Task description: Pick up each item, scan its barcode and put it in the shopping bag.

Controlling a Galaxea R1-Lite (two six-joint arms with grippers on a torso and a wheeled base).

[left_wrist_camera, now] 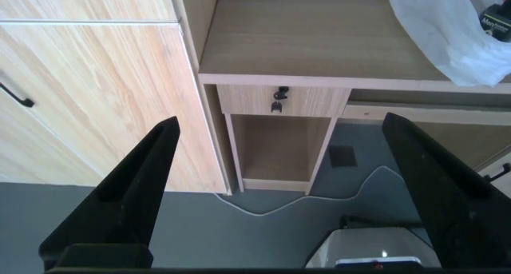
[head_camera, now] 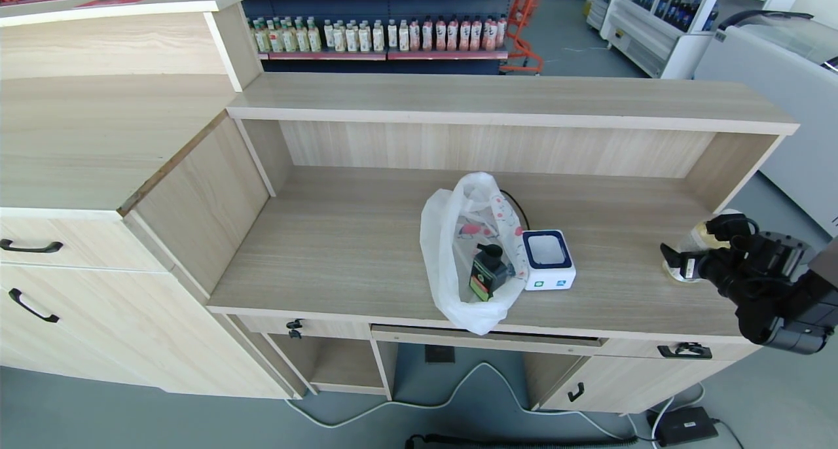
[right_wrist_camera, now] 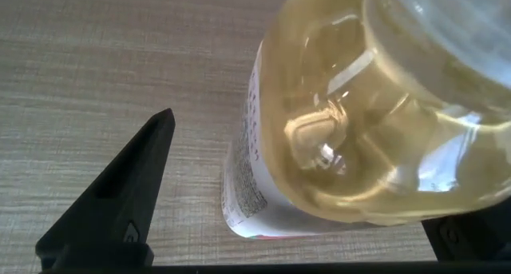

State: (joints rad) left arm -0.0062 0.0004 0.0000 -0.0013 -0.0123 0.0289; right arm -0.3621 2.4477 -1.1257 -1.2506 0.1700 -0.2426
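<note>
Bottle (head_camera: 702, 235) is seen at the right end of the counter (head_camera: 353, 239), near the front edge. It is clear plastic filled with pale yellow liquid, and a white printed label is wrapped round the lower body. In the right wrist view the bottle (right_wrist_camera: 359, 122) is viewed from above and close up, with the label low on its side; its cap cannot be made out.

The right gripper (head_camera: 692, 247) is placed around the bottle with its jaws spread wide. One finger (right_wrist_camera: 120, 202) is seen well clear of the bottle's side, and the other is cut off at the frame corner, so no grip is shown.

The bag (head_camera: 435, 239) is white, thin plastic with a pink print. It is laid on the counter middle with its mouth open toward the front, and its lower end hangs slightly over the front edge. One item is held inside it: a dark pump bottle (head_camera: 488, 275) with a green label, lying tilted with its pump head toward the back. A scanner (head_camera: 548, 259), a white box with a blue-framed top, is set just beside the bag on its right, touching or nearly so.

The bottle is stood upright with its base on the counter and its long axis vertical. It is well apart from the scanner and bag.

The left gripper (left_wrist_camera: 281, 124) is held off the counter's left front corner, above the floor. Its jaws are spread wide and nothing is between them.
</note>
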